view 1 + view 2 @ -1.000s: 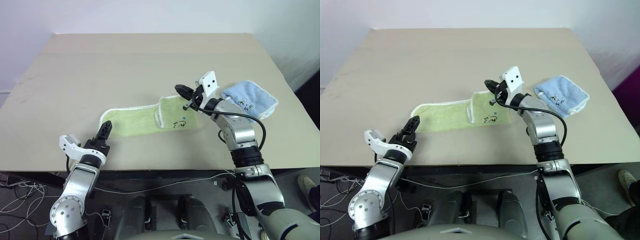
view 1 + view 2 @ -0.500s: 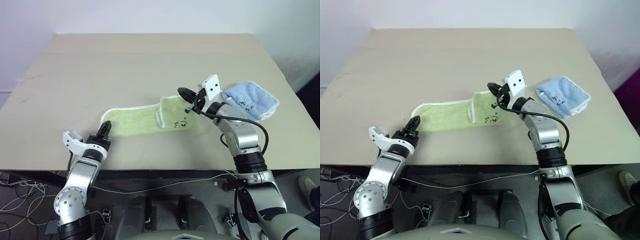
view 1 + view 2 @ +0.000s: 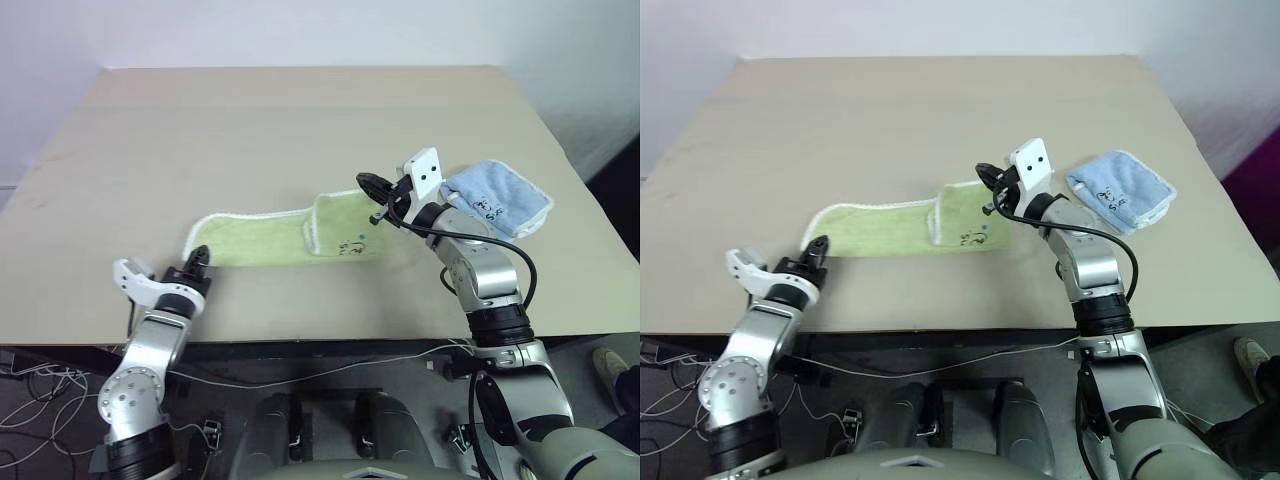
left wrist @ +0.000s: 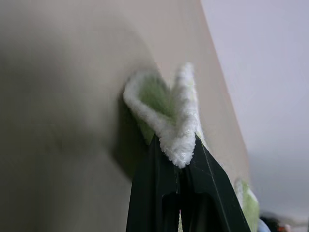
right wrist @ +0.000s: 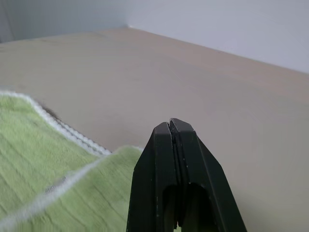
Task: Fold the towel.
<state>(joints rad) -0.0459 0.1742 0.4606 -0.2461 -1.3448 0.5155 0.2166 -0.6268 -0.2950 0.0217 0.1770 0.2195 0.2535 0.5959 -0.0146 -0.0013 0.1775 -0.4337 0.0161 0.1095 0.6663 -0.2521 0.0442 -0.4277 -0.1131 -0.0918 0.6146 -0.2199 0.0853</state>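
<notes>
Light-green terry, edged in white stitching: the towel [image 3: 285,237] lies stretched across the middle of the desk [image 3: 260,120], its right part already doubled over so that a white hem crosses it, with the small dark mark on the upper layer. At the towel's left end the left hand [image 3: 197,256] has its two black fingers pinched on the rounded corner; the left wrist view shows the fluffy hem bunched between them. At the towel's right end the right hand [image 3: 368,185] hangs just above the folded part, fingers pressed together with nothing between them as far as the right wrist view shows, though whether they brush the cloth I cannot tell. Just right of the towel, near that arm's wrist, lies a smaller light-blue cloth [image 3: 497,200].

The main risk, as I judge it, is the thin hold at the left: the fingers catch only the edge of the hem, so lifting or pulling toward the right end could let the corner slip out, or drag the whole towel and undo the fold already made. The right arm also sits over the place where the left end would land.

Compared with a second ago, the left hand has gone from wide open beside the corner to clamped on it, and the towel's left end has been drawn a little leftward. The right hand has stayed put.
</notes>
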